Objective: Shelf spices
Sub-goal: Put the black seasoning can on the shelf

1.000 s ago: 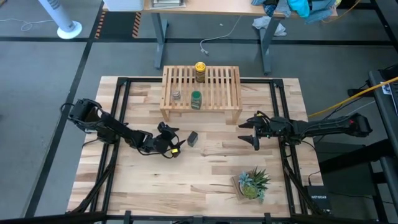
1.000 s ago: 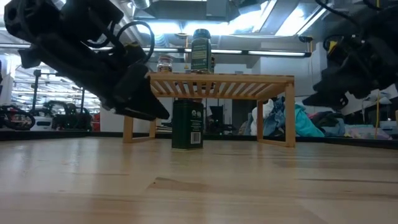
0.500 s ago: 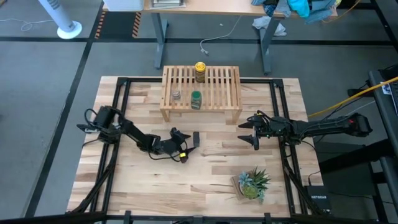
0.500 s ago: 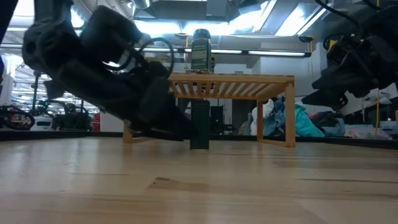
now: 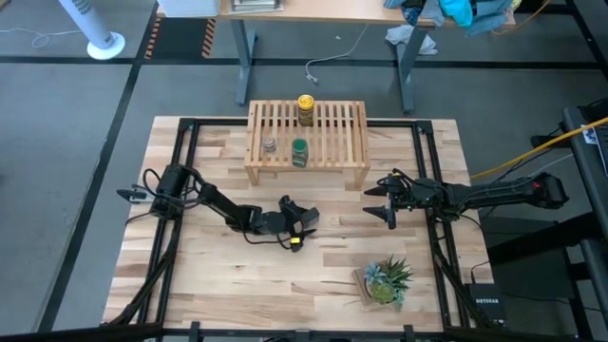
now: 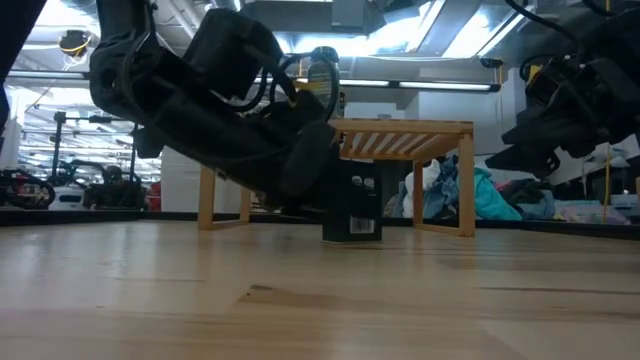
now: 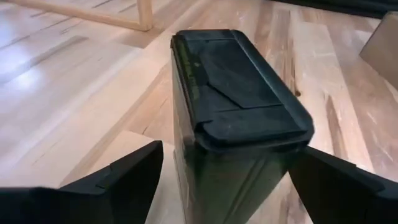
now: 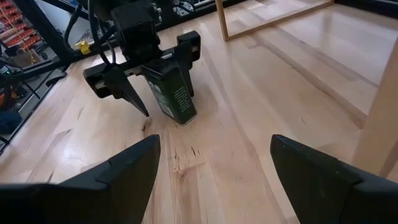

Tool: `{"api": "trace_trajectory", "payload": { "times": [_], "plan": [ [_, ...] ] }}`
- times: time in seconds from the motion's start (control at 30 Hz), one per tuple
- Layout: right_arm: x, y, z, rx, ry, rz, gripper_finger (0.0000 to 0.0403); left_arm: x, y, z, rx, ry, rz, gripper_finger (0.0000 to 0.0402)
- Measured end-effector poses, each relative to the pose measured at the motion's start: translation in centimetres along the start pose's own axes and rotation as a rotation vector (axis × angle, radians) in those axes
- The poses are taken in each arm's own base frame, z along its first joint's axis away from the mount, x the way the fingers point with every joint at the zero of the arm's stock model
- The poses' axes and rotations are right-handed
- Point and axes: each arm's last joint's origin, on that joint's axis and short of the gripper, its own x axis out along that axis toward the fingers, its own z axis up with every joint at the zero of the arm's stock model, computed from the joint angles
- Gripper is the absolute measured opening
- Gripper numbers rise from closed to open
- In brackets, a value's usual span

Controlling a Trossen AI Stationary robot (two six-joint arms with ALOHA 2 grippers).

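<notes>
Black tin [image 7: 239,118] stands upright on the tabletop [image 5: 323,275], in front of the shelf [image 5: 307,141], so you can straddle it. Left gripper [image 5: 302,219], jaws wide, brackets the tin without clamping. Right gripper [image 5: 380,201], open and empty, waits to the shelf's right.

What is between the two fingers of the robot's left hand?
The black tin stands upright on the table, between the open fingers of the left gripper. The left wrist view shows it best, with a gap on the left side.
</notes>
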Motion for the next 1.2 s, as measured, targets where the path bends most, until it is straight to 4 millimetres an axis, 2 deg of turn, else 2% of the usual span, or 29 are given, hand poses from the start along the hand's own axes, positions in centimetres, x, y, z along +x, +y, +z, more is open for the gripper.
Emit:
{"api": "trace_trajectory", "payload": {
  "times": [0.23, 0.57, 1.0, 1.2],
  "plan": [
    [0.0, 0.0, -0.1, 0.000, 0.010, -0.003, 0.0312, 0.2, 0.7, 0.0, 0.011, 0.017, 0.024, 0.0327],
    [0.0, -0.1, -0.3, 0.011, 0.028, -0.009, 0.0312, 0.0, 0.7, 0.4, 0.022, 0.009, 0.054, 0.0327],
    [0.0, -0.1, -0.3, 0.011, 0.031, 0.000, 0.0312, -2.3, 0.4, 5.2, 0.088, -0.123, 0.054, 0.0327],
    [0.0, -0.1, -0.4, 0.011, 0.036, 0.001, 0.0312, -3.3, 0.8, 5.7, 0.137, -0.055, 0.113, 0.0327]
  ]
}}
